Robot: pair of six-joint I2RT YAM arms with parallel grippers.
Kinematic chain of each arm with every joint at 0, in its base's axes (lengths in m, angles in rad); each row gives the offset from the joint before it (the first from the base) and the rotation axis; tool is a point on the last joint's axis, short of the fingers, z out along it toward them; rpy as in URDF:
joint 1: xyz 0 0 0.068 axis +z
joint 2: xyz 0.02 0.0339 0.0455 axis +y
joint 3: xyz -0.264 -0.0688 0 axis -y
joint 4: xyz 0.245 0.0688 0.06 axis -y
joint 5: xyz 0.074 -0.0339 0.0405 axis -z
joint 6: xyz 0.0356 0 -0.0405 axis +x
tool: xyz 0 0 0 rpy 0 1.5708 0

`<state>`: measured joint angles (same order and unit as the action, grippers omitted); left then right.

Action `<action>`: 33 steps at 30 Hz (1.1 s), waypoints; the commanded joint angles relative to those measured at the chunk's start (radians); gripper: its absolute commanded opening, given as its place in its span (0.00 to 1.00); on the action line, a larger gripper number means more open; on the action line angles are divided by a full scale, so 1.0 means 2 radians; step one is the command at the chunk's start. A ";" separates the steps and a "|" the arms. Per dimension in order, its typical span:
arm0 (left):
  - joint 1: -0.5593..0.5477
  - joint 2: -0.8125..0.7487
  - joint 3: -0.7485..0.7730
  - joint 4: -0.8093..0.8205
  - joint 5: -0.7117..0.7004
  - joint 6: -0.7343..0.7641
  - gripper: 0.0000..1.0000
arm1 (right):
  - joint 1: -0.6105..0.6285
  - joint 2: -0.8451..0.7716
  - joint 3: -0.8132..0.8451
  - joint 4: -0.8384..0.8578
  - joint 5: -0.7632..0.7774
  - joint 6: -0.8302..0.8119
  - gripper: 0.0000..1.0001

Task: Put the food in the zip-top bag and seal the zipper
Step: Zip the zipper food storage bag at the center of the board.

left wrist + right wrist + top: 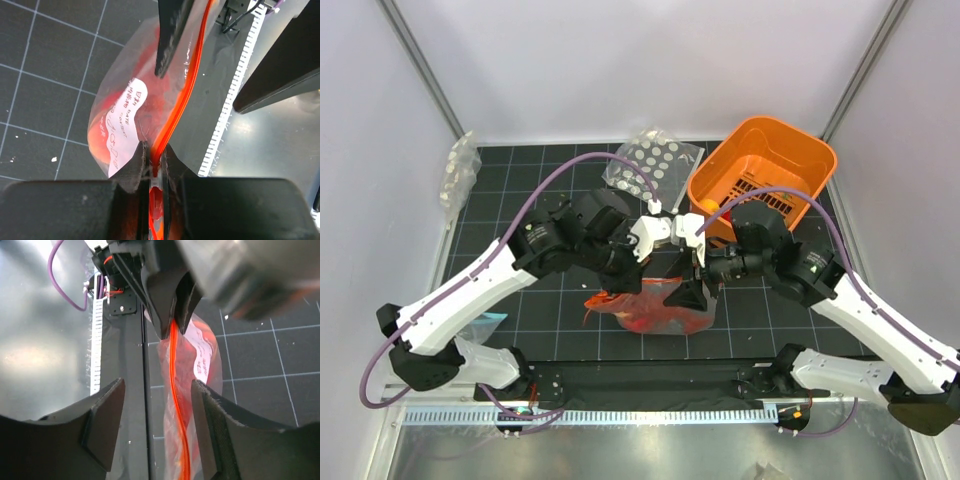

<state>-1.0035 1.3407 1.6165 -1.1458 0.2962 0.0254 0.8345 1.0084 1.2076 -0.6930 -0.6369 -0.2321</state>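
Food (pixel 648 318), showing only as a red plastic mass, sits inside the clear plastic zip-top bag (pixel 665 305). The bag is held up well above the black gridded table (pixel 520 170), near its front edge between the two arms. The bag's narrow orange-red zipper (pixel 182 100) runs along the upper edge, stretched fairly straight, likely so that it can be pressed shut along its length.

The left gripper (pixel 154 152) has its fingers clamped tight on one end of the zipper, anchoring it. The right gripper (pixel 157 389) has its fingers standing apart, one on each side of the zipper, with the strip passing between them and touching neither. That looks like a stance for closing on the strip and sliding along it.

Through the film and behind the bag's white printed label (pixel 127 125), the food is a blur. I cannot tell tentacled piece from fruit balls, nor whether all of it is inside. Whether any of the zipper is already sealed cannot be made out. Farther back stand an orange slotted plastic basket (pixel 765 165), its inside partly hidden by the arms, and a clear bag showing rows of white discs (pixel 655 160).
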 commanded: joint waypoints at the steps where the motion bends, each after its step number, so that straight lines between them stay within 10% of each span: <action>1: -0.004 0.002 0.034 0.021 0.008 -0.006 0.00 | 0.009 -0.016 -0.011 0.047 0.015 0.018 0.61; 11: -0.009 0.027 0.067 0.014 0.025 0.000 0.00 | 0.025 -0.009 -0.035 0.089 0.029 0.035 0.35; 16: -0.009 0.028 0.071 0.018 0.028 -0.002 0.02 | 0.027 -0.003 -0.035 0.084 0.035 0.039 0.01; 23: -0.009 -0.007 0.049 0.046 0.005 -0.010 0.48 | 0.027 -0.017 -0.036 0.072 0.023 0.036 0.01; 33: -0.008 -0.095 -0.032 0.115 -0.041 -0.047 0.64 | 0.026 -0.042 -0.047 0.073 0.017 0.049 0.01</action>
<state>-1.0153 1.2148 1.5795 -1.0317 0.2432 -0.0418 0.8818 0.9520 1.1107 -0.5713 -0.5819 -0.1532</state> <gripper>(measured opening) 0.641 0.047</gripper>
